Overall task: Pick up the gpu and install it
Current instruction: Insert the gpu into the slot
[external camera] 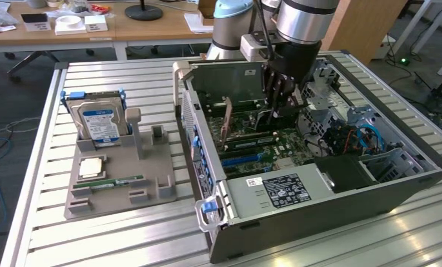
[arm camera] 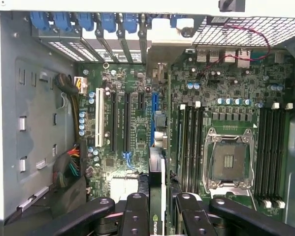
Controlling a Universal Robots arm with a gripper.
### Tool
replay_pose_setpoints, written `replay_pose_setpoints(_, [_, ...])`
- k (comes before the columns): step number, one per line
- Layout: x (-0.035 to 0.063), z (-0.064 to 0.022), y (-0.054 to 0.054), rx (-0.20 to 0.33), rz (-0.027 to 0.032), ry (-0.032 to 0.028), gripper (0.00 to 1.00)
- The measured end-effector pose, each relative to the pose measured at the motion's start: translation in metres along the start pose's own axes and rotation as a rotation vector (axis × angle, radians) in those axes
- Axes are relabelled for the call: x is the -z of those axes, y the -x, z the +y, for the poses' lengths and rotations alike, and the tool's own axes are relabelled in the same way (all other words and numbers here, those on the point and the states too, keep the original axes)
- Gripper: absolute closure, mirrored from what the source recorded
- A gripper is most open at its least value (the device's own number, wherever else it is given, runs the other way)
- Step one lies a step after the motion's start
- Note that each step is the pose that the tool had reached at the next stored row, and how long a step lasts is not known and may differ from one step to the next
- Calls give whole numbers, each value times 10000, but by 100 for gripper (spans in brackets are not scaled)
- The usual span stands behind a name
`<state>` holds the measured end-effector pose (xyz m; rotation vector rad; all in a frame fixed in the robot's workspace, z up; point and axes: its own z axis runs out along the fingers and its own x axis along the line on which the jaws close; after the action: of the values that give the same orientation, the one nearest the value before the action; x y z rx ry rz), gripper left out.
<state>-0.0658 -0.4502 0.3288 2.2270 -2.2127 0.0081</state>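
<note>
Gripper (external camera: 280, 108), fingers closed to a narrow gap, clamped the gpu (arm camera: 157, 223) edge-on inside the case (external camera: 317, 214), above the blue slot (arm camera: 154, 113).

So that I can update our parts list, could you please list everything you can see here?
table: one, silver slats
computer case: one, dark grey, open, on the table
graphics card: one, black, held on edge inside the case
holder: one, grey, exterior view's left of case
hard drive: one, silver, blue label, upright in the holder
memory stick: one, green, flat in the holder
chip: one, silver, flat in the holder
arm: one, silver, above the case
gripper: one, black, shut on the graphics card
</note>
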Motion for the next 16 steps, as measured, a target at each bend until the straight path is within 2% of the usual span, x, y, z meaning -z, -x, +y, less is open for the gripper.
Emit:
replay_pose_setpoints(7, [-12, 14, -1, -1, -3, -2, 74])
replay_pose_setpoints(16, [-120, 64, -9, 1, 0, 0, 74])
